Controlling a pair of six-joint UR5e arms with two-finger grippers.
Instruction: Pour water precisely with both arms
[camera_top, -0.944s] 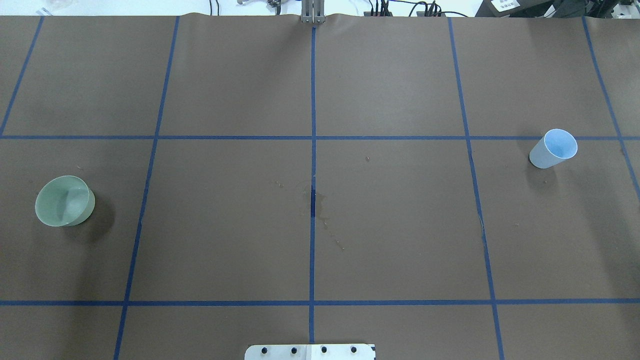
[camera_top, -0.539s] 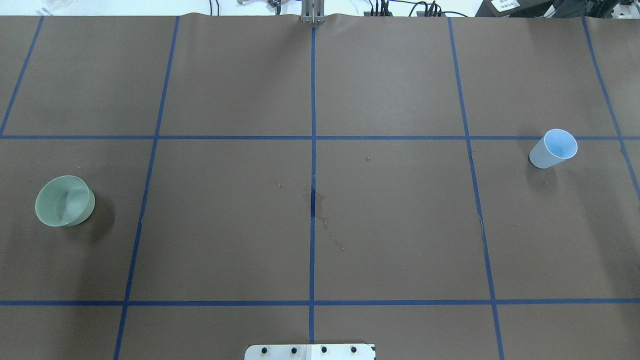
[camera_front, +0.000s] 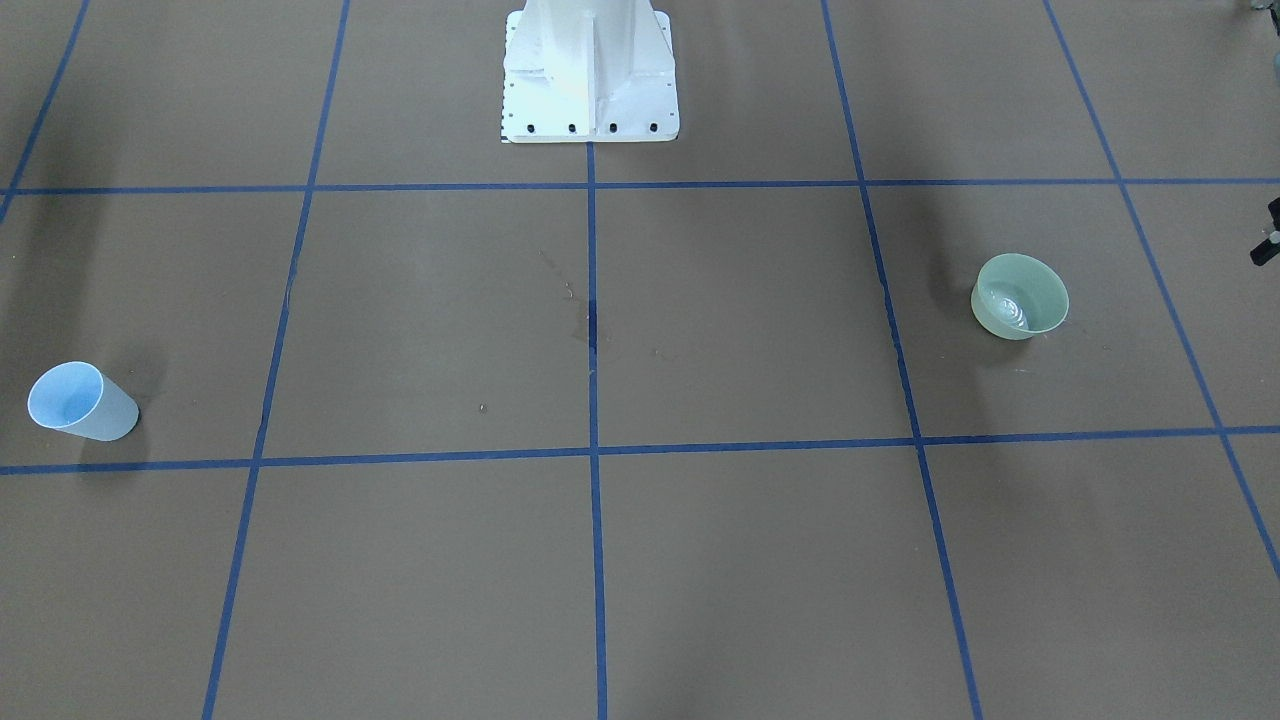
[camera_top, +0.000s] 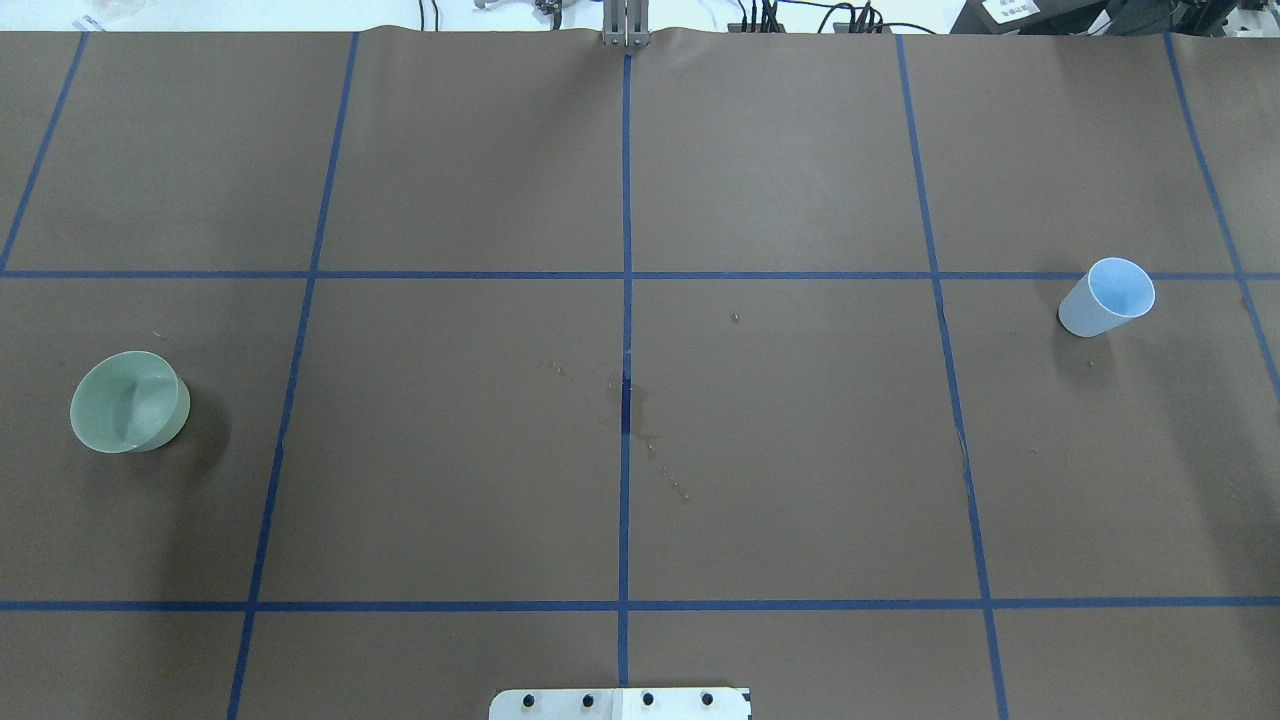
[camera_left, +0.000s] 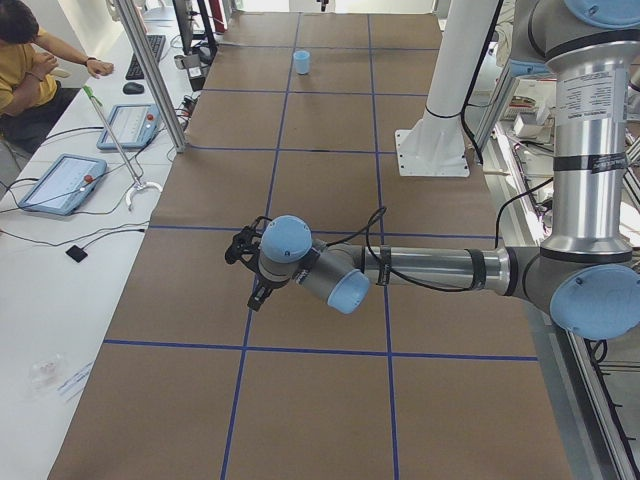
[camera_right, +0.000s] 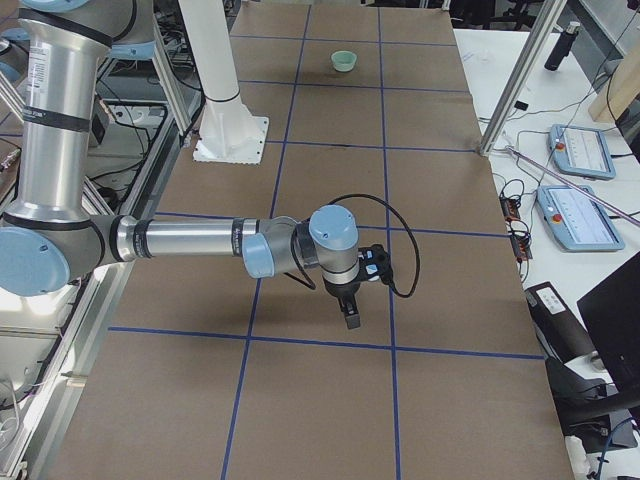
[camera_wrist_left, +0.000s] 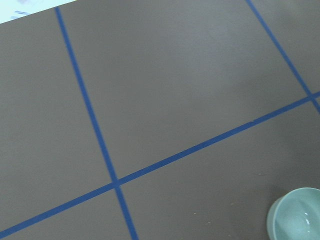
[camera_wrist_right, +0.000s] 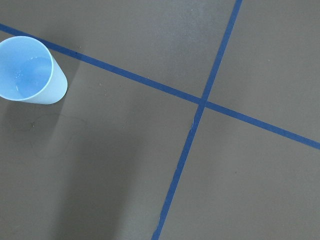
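Closest to the robot, the white bolted pedestal stands on the brown bench, on the centre line of the blue tape grid.

From there both arms reach out level over the bench. In the left side view the left arm stretches across a tape crossing, and its hand points down, clear of the surface. In the right side view the right arm does the same, its hand hanging just above a tape line. Neither hand touches anything. These side views do not let me tell whether either hand is released or clenched.

Further out, at mid-bench, a damp stain darkens the paper on the centre line, and small droplets trail from it toward the robot.

At about that depth, near the bench's left end, a pale green bowl sits upright. The water lies in its bottom and shows as ringed glints in the front-facing view. The left wrist camera catches the bowl at its lower right corner.

A little further out, near the right end and well apart from the bowl, a light blue cup stands mouth up, just on the robot's side of a crosswise tape line. The right wrist camera shows faint glints inside it, and I cannot tell whether it holds water.

Cables run along the far edge.
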